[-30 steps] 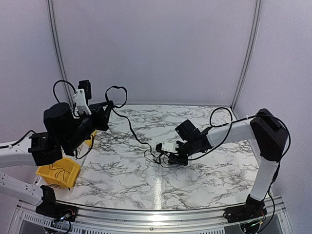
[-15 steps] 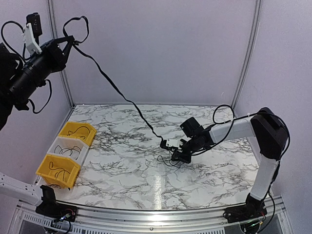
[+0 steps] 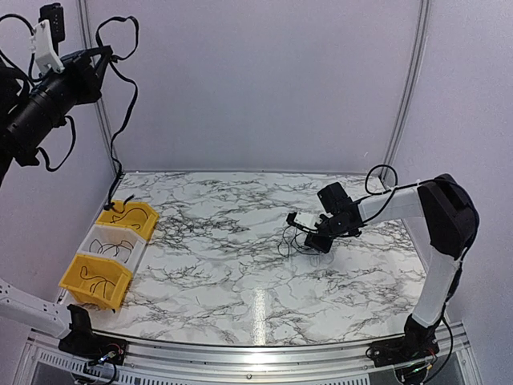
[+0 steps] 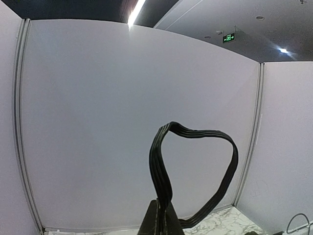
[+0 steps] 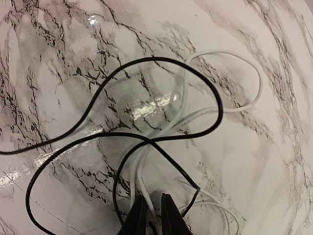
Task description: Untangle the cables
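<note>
My left gripper (image 3: 99, 58) is raised high at the far left, shut on a flat black cable (image 3: 113, 136). That cable loops above the fingers and hangs down to the far yellow bin (image 3: 128, 218). In the left wrist view the same cable (image 4: 195, 134) arches over the gripper (image 4: 163, 209). My right gripper (image 3: 309, 233) is low on the table at a small clump of cables (image 3: 288, 242). In the right wrist view its gripper (image 5: 152, 208) is slightly open around a white cable (image 5: 234, 105) that is crossed by a thin black cable (image 5: 146, 61).
Three bins stand in a row at the table's left edge: the far yellow one, a white one (image 3: 112, 241) and a near yellow one (image 3: 94, 281), each with a cable inside. Grey walls enclose the marble table (image 3: 240, 289).
The left arm swung up and left with the black cable, which came free of the clump and now hangs over the bins. The right gripper moved right with the clump and is now slightly open around the white cable.
</note>
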Tool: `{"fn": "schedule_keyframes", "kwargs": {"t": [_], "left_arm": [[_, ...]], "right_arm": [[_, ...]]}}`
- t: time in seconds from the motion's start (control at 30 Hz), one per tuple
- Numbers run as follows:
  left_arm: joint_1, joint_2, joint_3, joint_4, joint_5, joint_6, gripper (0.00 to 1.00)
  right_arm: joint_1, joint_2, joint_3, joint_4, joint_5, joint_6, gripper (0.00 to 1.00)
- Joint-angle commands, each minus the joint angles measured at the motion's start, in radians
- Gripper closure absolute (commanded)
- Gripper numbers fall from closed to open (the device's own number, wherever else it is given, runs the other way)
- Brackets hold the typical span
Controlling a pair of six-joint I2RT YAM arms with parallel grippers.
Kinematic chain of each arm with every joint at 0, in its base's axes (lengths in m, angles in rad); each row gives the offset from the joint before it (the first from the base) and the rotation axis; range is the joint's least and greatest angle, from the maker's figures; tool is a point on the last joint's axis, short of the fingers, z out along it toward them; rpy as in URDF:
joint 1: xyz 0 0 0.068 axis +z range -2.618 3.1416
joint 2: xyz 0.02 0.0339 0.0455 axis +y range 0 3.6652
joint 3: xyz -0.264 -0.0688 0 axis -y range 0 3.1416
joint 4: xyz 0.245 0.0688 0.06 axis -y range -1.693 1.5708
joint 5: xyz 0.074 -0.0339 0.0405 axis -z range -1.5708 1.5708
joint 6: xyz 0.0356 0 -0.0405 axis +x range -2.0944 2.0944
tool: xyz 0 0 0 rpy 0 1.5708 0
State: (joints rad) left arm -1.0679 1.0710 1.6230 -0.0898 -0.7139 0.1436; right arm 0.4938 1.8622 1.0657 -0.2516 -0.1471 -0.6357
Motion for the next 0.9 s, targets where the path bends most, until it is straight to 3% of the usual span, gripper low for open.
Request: {"fn": "schedule_keyframes", "kwargs": {"t": [0.0, 0.23, 0.47, 0.87], "left_arm": [[-0.001, 0.011, -0.015, -0.014, -0.066, 0.075, 1.00], [0.005, 0.071, -0.063, -0.065, -0.129, 0.122, 1.00], [0.094, 0.131, -0.055, -0.155, -0.081, 0.041, 1.00], [0.377, 0.176, -0.079, -0.246, 0.107, -0.097, 1.00]], "right_arm": [[-0.012, -0.002, -0.017, -0.101, 0.053, -0.005, 0.84], [-0.012, -0.033, -0.008, -0.126, 0.023, 0.000, 0.63], [-0.011, -0.106, -0.016, -0.128, -0.006, -0.001, 0.46], [-0.011, -0.116, -0.026, -0.133, 0.004, -0.018, 0.44]]}}
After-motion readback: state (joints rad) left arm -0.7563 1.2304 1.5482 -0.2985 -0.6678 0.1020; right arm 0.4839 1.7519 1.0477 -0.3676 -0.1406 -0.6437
